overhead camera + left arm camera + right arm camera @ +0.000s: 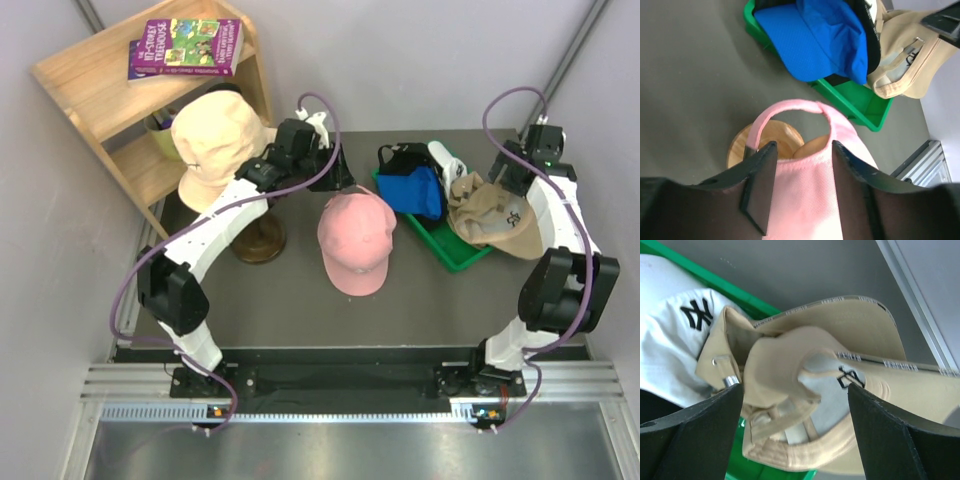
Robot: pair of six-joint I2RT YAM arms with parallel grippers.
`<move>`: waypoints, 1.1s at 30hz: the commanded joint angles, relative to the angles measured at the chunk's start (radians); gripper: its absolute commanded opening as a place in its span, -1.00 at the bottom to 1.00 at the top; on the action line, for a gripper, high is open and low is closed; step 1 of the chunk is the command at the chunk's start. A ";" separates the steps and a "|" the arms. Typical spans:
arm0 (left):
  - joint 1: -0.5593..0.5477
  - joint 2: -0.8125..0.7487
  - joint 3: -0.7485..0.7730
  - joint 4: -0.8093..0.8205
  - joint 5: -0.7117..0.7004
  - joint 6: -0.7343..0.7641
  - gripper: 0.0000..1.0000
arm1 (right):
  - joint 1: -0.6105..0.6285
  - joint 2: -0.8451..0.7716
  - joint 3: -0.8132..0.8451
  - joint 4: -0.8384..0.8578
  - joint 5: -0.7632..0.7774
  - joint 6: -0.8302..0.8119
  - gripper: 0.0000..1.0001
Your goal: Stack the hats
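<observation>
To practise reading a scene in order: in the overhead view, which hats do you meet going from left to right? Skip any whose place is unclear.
peach hat → pink cap → blue cap → tan cap

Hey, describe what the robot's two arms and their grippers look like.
Both the left arm and right arm have white links with black joint housings. A purple cable loops along each. The left gripper and right gripper carry flat black fingers.
</observation>
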 commanded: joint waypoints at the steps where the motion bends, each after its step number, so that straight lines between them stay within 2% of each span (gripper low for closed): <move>1: 0.013 0.020 0.065 0.015 0.030 0.034 0.11 | -0.012 0.024 0.032 0.147 -0.039 -0.061 0.65; 3: 0.019 0.025 0.075 0.012 0.033 0.039 0.23 | -0.014 0.032 0.031 0.179 -0.074 -0.068 0.49; 6: 0.022 0.025 0.082 0.024 0.042 0.045 0.29 | -0.015 0.033 0.039 0.196 -0.114 -0.076 0.07; 7: 0.024 0.025 0.081 0.030 0.051 0.048 0.29 | -0.014 0.032 0.042 0.196 -0.118 -0.079 -0.25; 9: 0.024 0.022 0.082 0.038 0.062 0.051 0.30 | -0.015 0.027 0.045 0.181 -0.116 -0.087 -0.58; 10: 0.024 0.022 0.084 0.048 0.065 0.053 0.30 | -0.014 0.023 0.054 0.172 -0.115 -0.091 -0.87; 11: 0.024 0.020 0.087 0.052 0.076 0.053 0.30 | -0.015 0.016 0.062 0.142 -0.107 -0.093 -1.00; 16: 0.024 0.015 0.096 0.085 0.105 0.057 0.32 | -0.017 -0.051 0.175 -0.010 -0.024 -0.034 -1.00; 20: 0.021 0.015 0.139 0.116 0.108 0.065 0.64 | -0.014 -0.144 0.306 -0.115 0.027 0.027 -1.00; 24: 0.016 0.015 0.182 0.156 0.120 0.065 0.61 | 0.018 -0.194 0.426 -0.144 0.049 0.074 -1.00; 27: 0.008 0.015 0.196 0.203 0.129 0.056 0.58 | 0.124 -0.223 0.495 -0.130 0.120 0.109 -1.00; 30: -0.016 0.035 0.240 0.207 0.122 0.066 0.55 | 0.309 -0.226 0.533 -0.095 0.183 0.198 -1.00; 33: -0.071 0.052 0.318 0.202 0.096 0.135 0.55 | 0.446 -0.211 0.548 -0.037 0.235 0.270 -1.00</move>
